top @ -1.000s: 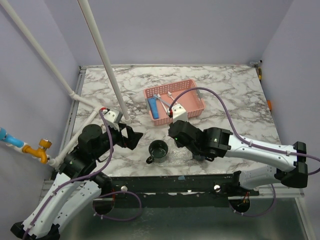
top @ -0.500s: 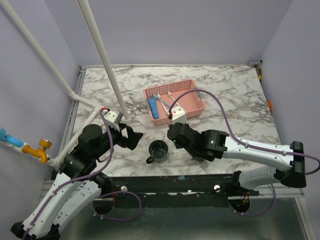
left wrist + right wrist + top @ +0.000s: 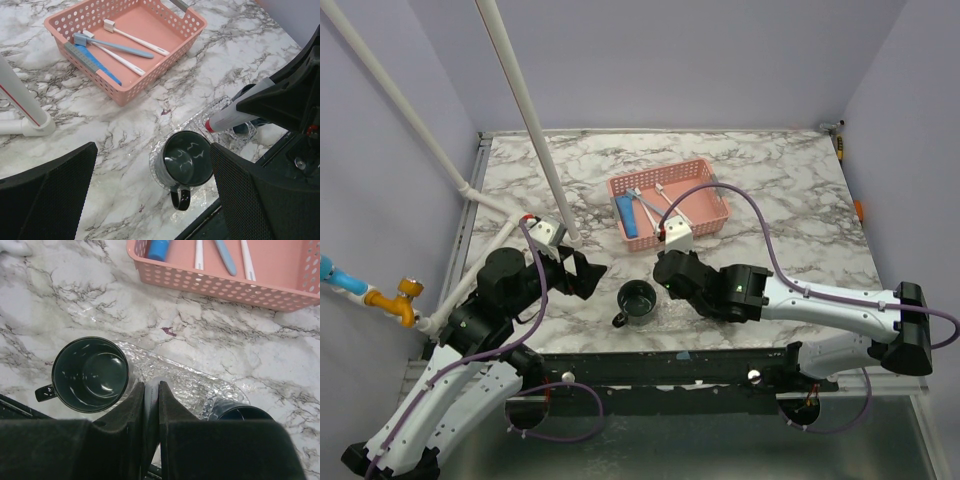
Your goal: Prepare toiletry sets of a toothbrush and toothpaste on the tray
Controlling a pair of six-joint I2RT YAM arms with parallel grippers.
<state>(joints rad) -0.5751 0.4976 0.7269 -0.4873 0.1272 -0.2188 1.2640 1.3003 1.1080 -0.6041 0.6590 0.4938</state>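
Right gripper: my right gripper (image 3: 151, 386) is clamped on a white plastic toothpaste tube with a red collar (image 3: 234, 114)
Change: over the last second I have lowered it a little, near the dark green glazed mug (image 3: 90, 374)
Tray: the small clear bumpy plastic tray (image 3: 182, 376) lies under the mug, below my tube
Left gripper: my left gripper (image 3: 580, 275) hangs with fingers wide apart, holding nothing
Meaning: tube close to delivery, I judge; the long-handled plastic toothbrushes (image 3: 125, 49) lie in the pink perforated plastic basket (image 3: 150, 76)

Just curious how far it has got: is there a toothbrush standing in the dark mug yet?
No, the mug is empty inside, and the toothbrushes all lie in the pink basket.
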